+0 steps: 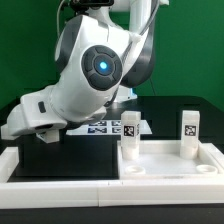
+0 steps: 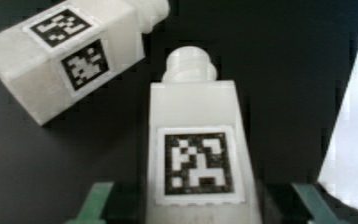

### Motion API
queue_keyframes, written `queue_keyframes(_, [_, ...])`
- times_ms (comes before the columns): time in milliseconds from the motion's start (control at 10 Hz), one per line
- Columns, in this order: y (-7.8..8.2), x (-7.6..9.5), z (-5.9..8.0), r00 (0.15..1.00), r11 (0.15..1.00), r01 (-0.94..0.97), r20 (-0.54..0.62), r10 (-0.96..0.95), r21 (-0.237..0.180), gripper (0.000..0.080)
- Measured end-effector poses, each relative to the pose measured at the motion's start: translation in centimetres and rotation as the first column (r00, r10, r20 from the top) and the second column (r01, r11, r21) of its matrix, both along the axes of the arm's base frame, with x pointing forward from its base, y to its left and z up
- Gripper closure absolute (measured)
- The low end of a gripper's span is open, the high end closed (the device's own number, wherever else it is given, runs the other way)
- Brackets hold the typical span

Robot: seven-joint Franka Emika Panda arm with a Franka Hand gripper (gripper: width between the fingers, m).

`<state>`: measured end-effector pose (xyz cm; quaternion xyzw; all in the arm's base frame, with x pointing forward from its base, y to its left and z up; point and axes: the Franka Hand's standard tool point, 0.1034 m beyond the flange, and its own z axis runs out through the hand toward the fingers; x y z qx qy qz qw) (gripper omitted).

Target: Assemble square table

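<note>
1. Beside the tabletop (image 1: 165, 162), toward the exterior view's left, the gripper (image 2: 204, 206) is lowered over the black table (image 1: 60, 160), where the loose parts lie.
2. Jaws: closed, one finger on each side of the lying leg (image 2: 197, 140). The fingers have stopped against the leg, so it is gripped.
3. Lying leg: off the tabletop, flat on the black table, tag face up, its narrow tip (image 2: 190, 65) pointing away from the fingers. Straddling the wide body presumably leaves the tip free for a socket.
4. Spare leg (image 2: 69, 55): also off the tabletop, lying askew near that tip but apart from it.
5. On the tabletop, the first standing leg (image 1: 130, 137) and the second standing leg (image 1: 188, 132) are upright at corners along its far edge, probably already seated. Two legs therefore seem left to fit.
6. Marker board (image 1: 100, 128): behind the tabletop, partly hidden by the arm.
</note>
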<state>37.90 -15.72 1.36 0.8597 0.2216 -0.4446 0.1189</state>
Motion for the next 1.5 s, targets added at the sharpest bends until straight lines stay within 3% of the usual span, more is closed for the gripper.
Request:
queue_keyframes(600, [0.2, 0.0, 0.2, 1.0, 1.0, 0.001, -0.004, -0.001, -0.001, 0.0509])
queue_keyframes(700, [1.5, 1.0, 2.3, 1.0, 1.0, 0.012, -0.027, -0.013, -0.01, 0.0509])
queue_keyframes(800, [3.1, 2.8, 5.3, 0.999, 0.999, 0.031, -0.027, -0.031, -0.013, 0.0509])
queue_keyframes(1000, [4.2, 5.1, 10.2, 0.997, 0.997, 0.074, -0.027, -0.075, -0.02, 0.0509])
queue_keyframes(1100, [3.9, 6.8, 12.1, 0.999, 0.999, 0.049, 0.002, -0.049, -0.005, 0.0509])
queue_keyframes(1300, [2.9, 6.5, 11.9, 0.998, 0.998, 0.054, 0.02, -0.055, 0.012, 0.0509])
queue_keyframes(1500, [3.1, 7.7, 11.9, 0.983, 0.996, 0.023, 0.178, -0.039, 0.088, 0.0509])
